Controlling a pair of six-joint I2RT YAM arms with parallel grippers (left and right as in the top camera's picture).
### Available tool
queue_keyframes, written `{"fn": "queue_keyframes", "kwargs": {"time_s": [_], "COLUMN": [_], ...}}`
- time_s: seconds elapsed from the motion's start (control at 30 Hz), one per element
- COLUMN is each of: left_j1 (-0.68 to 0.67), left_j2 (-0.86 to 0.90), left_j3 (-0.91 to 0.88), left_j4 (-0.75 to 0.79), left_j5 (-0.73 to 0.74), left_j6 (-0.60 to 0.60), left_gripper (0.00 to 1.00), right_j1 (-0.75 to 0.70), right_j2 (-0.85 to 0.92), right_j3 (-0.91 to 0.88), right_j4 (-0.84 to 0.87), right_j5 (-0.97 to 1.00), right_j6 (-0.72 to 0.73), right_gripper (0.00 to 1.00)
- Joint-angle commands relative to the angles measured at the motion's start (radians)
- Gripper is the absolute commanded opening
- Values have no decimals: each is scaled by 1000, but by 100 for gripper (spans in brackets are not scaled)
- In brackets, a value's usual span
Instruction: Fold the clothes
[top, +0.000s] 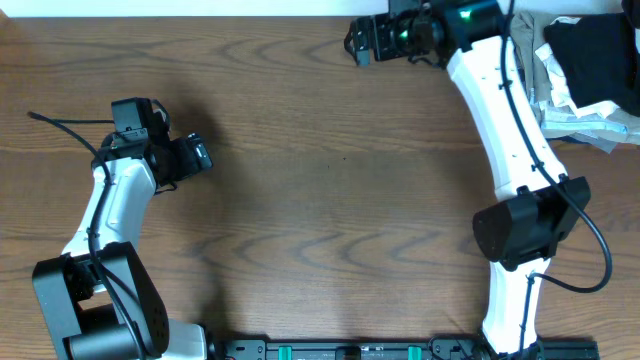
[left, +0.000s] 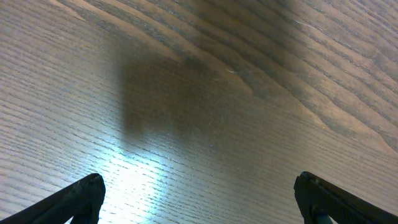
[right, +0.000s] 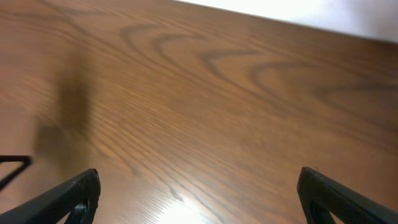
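The clothes (top: 597, 48), a heap of black fabric, lie at the table's far right corner, partly cut off by the frame edge. My right gripper (top: 354, 42) hovers at the far edge near the middle, well left of the heap. In the right wrist view the right gripper (right: 199, 190) is open over bare wood. My left gripper (top: 203, 156) sits over the left part of the table, far from the clothes. In its own view the left gripper (left: 199, 196) is open, fingers (left: 84, 198) wide apart with only wood between them.
Pale white and khaki-grey cloth (top: 580, 118) lies crumpled under and beside the black heap. The brown wooden table (top: 330, 200) spans the view, with its far edge (right: 298, 22) close ahead of the right gripper. A black rail (top: 400, 350) runs along the near edge.
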Motion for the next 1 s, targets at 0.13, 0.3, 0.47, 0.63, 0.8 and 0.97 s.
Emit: {"fn": "queue_keyframes", "kwargs": {"time_s": [0.13, 0.3, 0.47, 0.63, 0.8, 0.97], "left_j1": [3, 3, 3, 3, 3, 3], "left_j2": [12, 12, 12, 12, 12, 12], "left_j3": [14, 14, 14, 14, 14, 14], "left_j4": [2, 2, 1, 2, 2, 2], "left_j5": [-15, -15, -15, -15, -15, -15], "left_j6": [-2, -2, -2, -2, -2, -2], "left_gripper": [98, 98, 98, 98, 98, 98], "right_j1": [3, -1, 6, -1, -72, -164], "right_j2": [-38, -38, -101, -230, -438, -703], "right_j3": [0, 0, 0, -36, -251, -645], "right_j4": [-131, -177, -220, -208, -92, 173], "right_j5": [167, 167, 298, 407, 381, 290], "right_j6": [23, 23, 23, -38, -68, -68], "right_gripper": [99, 99, 99, 99, 99, 99]}}
